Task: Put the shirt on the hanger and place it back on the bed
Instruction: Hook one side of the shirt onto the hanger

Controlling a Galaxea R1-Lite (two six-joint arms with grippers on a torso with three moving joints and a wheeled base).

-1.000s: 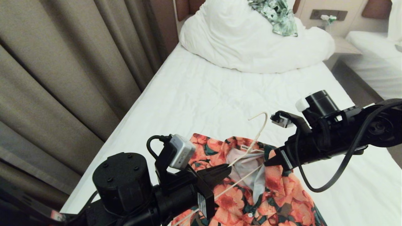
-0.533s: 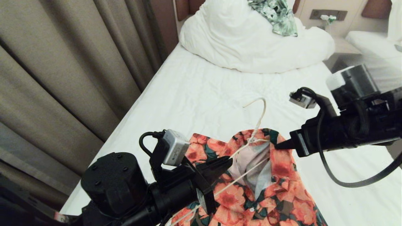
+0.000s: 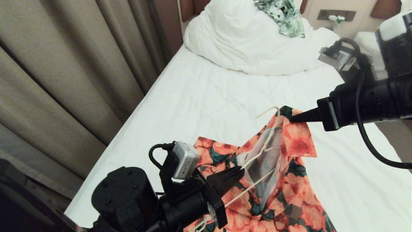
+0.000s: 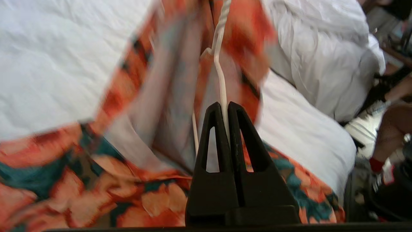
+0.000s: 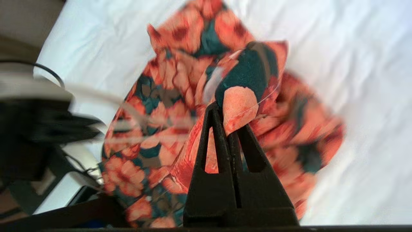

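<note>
The orange-flowered shirt (image 3: pixel 289 190) lies at the near end of the bed (image 3: pixel 199 96), its collar lifted off the sheet. My right gripper (image 3: pixel 291 119) is shut on the collar edge (image 5: pixel 239 103) and holds it up. The cream wire hanger (image 3: pixel 257 158) runs up inside the open neck, with its hook (image 3: pixel 268 111) poking out beside the raised collar. My left gripper (image 3: pixel 241 170) is shut on the hanger's wire (image 4: pixel 220 67), low and near me. The hanger's lower bar is partly hidden under cloth and my left arm.
Beige curtains (image 3: pixel 64 80) hang close along the bed's left side. A bulky white duvet (image 3: pixel 251 42) with a green-and-white garment (image 3: pixel 285 14) on it fills the head end. A person's legs (image 4: pixel 389 129) show beside the bed in the left wrist view.
My right gripper has risen, pulling the collar up around the hanger's neck. The left gripper has barely moved and still clamps the wire.
</note>
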